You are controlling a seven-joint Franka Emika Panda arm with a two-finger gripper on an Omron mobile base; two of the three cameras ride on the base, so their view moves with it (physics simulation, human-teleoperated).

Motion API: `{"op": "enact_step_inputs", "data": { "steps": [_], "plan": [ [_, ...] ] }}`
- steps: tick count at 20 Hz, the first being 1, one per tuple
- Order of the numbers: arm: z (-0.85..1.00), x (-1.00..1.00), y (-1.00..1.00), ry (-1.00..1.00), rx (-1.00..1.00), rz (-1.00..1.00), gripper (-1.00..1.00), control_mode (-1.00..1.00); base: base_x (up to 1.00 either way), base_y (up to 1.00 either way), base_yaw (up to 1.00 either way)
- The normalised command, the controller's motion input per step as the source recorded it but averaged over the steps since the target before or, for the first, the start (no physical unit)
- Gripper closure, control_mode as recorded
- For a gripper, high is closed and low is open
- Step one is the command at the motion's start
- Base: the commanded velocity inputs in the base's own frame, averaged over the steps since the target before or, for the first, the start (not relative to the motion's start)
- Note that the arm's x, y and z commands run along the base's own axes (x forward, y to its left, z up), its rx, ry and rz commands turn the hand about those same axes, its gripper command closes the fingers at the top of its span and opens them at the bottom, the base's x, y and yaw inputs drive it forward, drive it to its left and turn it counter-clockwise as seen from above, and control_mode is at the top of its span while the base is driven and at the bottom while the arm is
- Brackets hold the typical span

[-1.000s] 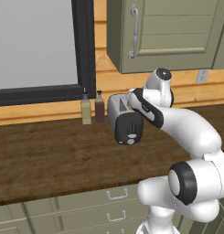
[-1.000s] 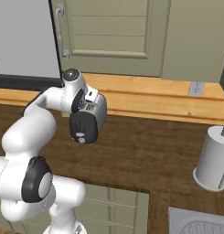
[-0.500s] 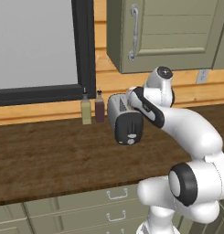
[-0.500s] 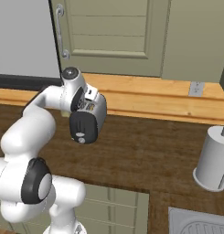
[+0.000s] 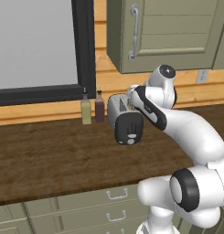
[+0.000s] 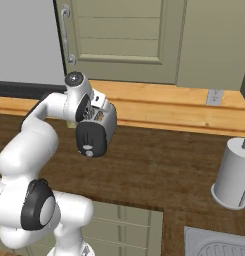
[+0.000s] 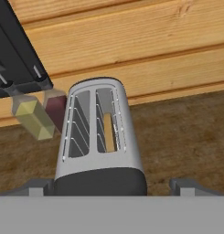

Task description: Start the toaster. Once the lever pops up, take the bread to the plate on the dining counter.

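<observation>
The worktop is dark wood, running below a plank wall. The toaster stands on it, silver with a black end panel and a round knob; no brand name or lettering can be read on it. In the hand view, the bread sits down in the slot on the right. Two bottles, one yellow and one dark red, stand at ten o'clock from the toaster. The gripper has its tips spread wide, one either side of the black end, holding nothing.
</observation>
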Motion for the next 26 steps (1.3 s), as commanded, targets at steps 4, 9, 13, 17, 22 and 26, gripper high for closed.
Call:
{"op": "enact_step_inputs", "data": {
  "steps": [4,9,13,17,22,26],
  "plan": [
    [0.00,0.00,0.00,0.00,0.00,0.00,-1.00,-1.00,0.00,0.00,0.00],
    [0.00,0.00,0.00,0.00,0.00,0.00,-1.00,-1.00,0.00,0.00,0.00],
    [0.00,0.00,0.00,0.00,0.00,0.00,-1.00,-1.00,0.00,0.00,0.00],
    [0.00,0.00,0.00,0.00,0.00,0.00,-1.00,-1.00,0.00,0.00,0.00],
    [0.00,0.00,0.00,0.00,0.00,0.00,-1.00,-1.00,0.00,0.00,0.00],
    [0.00,0.00,0.00,0.00,0.00,0.00,-1.00,-1.00,0.00,0.00,0.00]
  ]
}}
